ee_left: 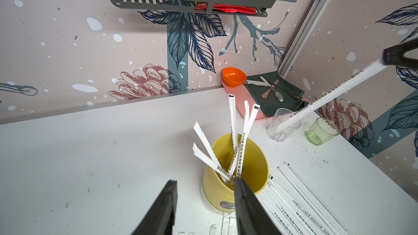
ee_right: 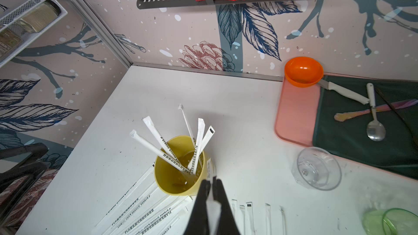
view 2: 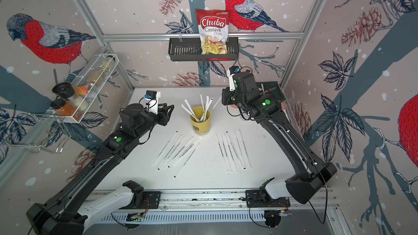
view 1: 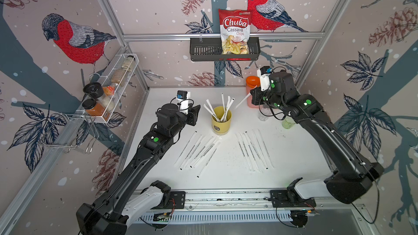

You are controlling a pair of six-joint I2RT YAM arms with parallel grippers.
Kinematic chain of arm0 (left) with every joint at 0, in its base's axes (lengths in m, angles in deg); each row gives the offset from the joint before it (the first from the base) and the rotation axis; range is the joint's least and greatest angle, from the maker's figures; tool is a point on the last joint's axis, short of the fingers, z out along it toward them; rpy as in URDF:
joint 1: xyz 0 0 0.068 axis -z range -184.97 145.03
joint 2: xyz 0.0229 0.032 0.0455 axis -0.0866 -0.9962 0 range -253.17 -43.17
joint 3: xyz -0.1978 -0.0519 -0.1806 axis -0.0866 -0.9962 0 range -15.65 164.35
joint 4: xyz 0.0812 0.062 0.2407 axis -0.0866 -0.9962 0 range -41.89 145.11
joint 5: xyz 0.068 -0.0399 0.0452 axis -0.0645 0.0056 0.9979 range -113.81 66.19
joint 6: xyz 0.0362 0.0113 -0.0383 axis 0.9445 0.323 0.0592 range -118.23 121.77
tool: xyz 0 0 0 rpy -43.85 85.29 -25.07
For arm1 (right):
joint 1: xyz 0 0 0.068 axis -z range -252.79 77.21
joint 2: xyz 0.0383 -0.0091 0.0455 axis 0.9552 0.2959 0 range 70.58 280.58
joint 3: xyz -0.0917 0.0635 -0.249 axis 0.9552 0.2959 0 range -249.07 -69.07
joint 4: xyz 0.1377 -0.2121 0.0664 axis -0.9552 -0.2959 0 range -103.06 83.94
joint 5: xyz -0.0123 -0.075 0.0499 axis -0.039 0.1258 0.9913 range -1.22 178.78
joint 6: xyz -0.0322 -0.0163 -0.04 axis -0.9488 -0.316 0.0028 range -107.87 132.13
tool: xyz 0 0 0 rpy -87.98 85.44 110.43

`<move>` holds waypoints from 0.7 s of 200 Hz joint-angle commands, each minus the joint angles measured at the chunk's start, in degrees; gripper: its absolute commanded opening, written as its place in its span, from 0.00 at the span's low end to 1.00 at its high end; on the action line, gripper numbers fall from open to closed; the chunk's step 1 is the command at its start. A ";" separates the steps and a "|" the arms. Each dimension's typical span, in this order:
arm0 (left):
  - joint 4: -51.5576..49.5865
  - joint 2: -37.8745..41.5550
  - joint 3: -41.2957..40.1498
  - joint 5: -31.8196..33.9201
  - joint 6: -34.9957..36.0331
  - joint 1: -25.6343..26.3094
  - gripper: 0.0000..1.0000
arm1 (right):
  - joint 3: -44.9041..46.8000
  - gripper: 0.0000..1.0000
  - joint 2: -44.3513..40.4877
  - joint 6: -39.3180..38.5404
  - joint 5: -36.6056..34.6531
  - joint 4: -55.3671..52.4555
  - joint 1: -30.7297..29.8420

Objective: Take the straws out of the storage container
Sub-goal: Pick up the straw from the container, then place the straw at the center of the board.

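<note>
Because the thin white paper-wrapped straws seem light and easily creased, pinch near a top end: five lean in the pale yellow plastic cup, right jaws grip one at its 2 o'clock, left jaws half-open, empty.

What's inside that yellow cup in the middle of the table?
Five wrapped straws lean inside the yellow cup, tops sticking out above the rim. Its near wall hides part of the bottom, so anything small lying there cannot be seen.
</note>
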 commanded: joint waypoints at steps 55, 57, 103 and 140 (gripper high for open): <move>3.21 2.55 0.00 0.86 0.19 -0.06 0.45 | -10.90 0.00 -3.55 2.13 -9.86 -25.09 -0.07; 3.19 2.57 0.00 0.82 0.18 -0.04 0.45 | -10.81 0.00 -3.59 2.30 -9.94 -25.76 -0.07; 3.56 2.42 -0.52 -0.66 -0.69 -0.03 0.45 | 3.20 0.00 -4.36 4.45 -6.32 -30.25 -0.57; 3.93 1.95 -0.92 -2.25 -1.32 -0.03 0.45 | 15.17 0.00 -0.06 5.35 -4.33 -29.76 -3.58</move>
